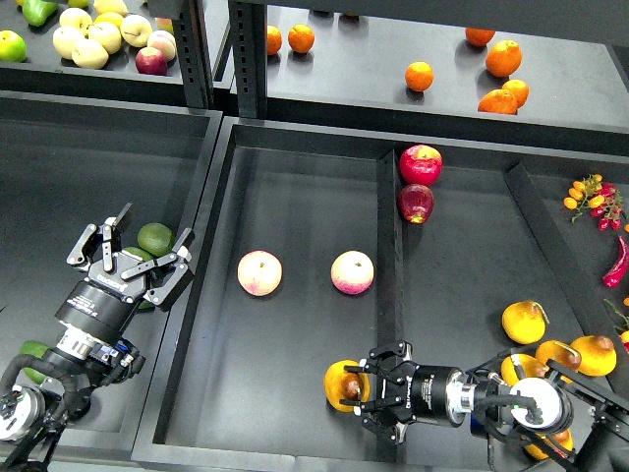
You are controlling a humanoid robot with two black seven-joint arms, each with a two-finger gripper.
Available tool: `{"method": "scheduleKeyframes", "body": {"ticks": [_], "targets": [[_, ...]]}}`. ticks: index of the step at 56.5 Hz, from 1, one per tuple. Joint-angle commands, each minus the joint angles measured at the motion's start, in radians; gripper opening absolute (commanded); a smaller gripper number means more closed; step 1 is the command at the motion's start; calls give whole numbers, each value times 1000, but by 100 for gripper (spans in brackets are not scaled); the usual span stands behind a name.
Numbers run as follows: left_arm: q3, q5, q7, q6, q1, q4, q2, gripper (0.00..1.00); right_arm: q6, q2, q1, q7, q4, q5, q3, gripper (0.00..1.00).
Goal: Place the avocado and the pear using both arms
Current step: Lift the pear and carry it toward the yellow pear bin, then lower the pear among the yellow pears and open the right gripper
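Observation:
My left gripper [136, 258] is open and hovers over the left tray [59, 177]. A very dark green avocado [141, 255] shows between its fingers, mostly hidden by them; I cannot tell whether they touch it. A lighter green avocado [155, 237] lies just behind. My right gripper [367, 392] comes in from the right along the front of the middle tray [295, 187]. It is shut on the yellow-orange pear [340, 380] with a brown blotch, holding it near the tray's front edge, left of the divider [387, 246].
Two pink-cream round fruits [259, 272] [352, 272] lie mid-tray. Two red apples [420, 164] [416, 203] sit beyond the divider. Cleaner yellow pears [524, 322] [595, 354] lie at the right. Oranges [419, 76] and pale apples [93, 39] are on the back shelf. Red chillies [617, 264] are at the far right.

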Motion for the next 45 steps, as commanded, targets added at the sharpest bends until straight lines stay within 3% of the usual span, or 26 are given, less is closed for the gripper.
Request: {"method": "scheduleKeyframes", "body": {"ticks": [1,3,17,45], "targets": [[0,0,0,0,5,0,0,98,0,-78,-2,0,35,27,24,23],[0,0,0,0,5,0,0,98,3,-139,-2,0,44,50,24,23],[2,0,0,0,5,2,0,98,15,-267,-68,0,65,75,23,24],[9,0,0,0,5,2,0,98,21,-317,-172,0,32,-8,11,25]]}}
